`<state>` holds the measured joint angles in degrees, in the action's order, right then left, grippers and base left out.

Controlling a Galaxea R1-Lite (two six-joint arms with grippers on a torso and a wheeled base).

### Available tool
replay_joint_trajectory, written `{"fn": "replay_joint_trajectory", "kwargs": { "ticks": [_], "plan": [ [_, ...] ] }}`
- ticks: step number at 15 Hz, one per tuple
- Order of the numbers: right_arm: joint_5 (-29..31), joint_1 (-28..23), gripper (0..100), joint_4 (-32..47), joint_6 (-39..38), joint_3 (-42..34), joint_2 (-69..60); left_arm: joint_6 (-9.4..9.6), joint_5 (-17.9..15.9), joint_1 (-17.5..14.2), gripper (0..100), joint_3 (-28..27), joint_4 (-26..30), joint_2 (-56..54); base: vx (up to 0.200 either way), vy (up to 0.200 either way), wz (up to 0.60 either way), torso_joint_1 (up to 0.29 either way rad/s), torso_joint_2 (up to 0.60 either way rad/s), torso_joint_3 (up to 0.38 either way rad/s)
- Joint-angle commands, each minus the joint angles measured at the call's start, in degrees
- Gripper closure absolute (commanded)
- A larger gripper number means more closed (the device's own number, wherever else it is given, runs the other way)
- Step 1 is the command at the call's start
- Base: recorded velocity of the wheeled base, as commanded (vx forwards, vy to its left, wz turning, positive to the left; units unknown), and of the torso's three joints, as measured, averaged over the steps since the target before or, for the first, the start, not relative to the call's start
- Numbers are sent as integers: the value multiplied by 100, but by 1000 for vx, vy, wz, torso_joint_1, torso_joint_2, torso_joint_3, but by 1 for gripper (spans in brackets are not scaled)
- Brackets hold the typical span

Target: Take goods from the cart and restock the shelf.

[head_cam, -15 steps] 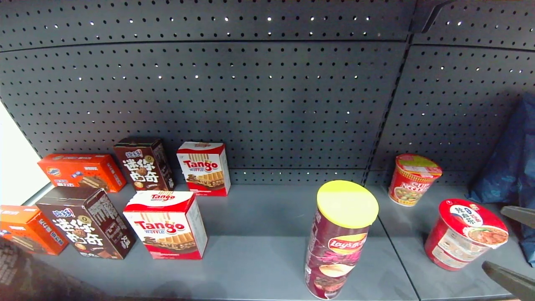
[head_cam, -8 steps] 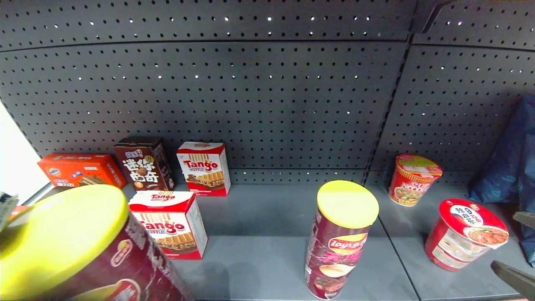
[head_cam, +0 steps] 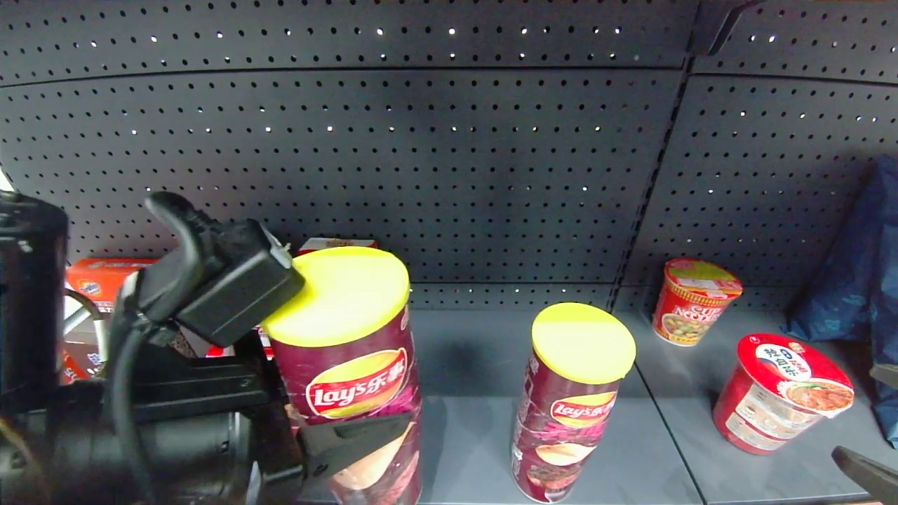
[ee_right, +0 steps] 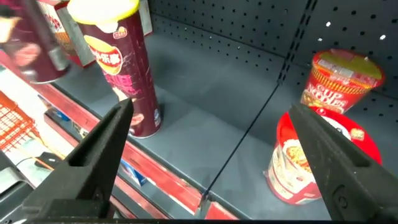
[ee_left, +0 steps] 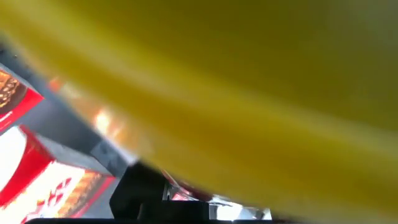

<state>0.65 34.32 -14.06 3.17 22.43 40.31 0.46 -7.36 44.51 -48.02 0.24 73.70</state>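
My left gripper [head_cam: 351, 438] is shut on a maroon chips can with a yellow lid [head_cam: 347, 351], held upright just above the grey shelf [head_cam: 477, 351] at its front left. The can's yellow lid [ee_left: 249, 93] spreads across the left wrist view. A second, identical chips can [head_cam: 572, 400] stands on the shelf to its right and also appears in the right wrist view [ee_right: 121, 68]. My right gripper [ee_right: 211, 168] is open at the shelf's front right, near a red noodle bowl [ee_right: 311, 162], with nothing between its fingers.
A noodle cup [head_cam: 694, 301] and the red bowl [head_cam: 782, 393] sit on the right shelf section beside a blue bag [head_cam: 856, 280]. Snack boxes, among them an orange one [head_cam: 105, 280], stand at the back left behind my arm. A perforated back panel [head_cam: 449, 175] closes the shelf.
My left arm has come up from the lower left with the chips can and carried it right and in over the shelf, covering the boxes. The right gripper has slipped slightly lower.
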Motion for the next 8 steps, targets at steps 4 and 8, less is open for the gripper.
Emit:
{"fn": "replay_joint_trajectory", "kwargs": {
  "ticks": [4, 8],
  "plan": [
    [-38, 31, 0, -1, -53, -37, -41, 6, 51, -83, 100, -190, -490, 768, 0, 0, 0, 0, 0, 0],
    [-144, 40, 0, -18, -299, -151, -147, -2, 16, -302, 100, -647, -525, 1225, 0, 0, 0, 0, 0, 0]
  ]
}}
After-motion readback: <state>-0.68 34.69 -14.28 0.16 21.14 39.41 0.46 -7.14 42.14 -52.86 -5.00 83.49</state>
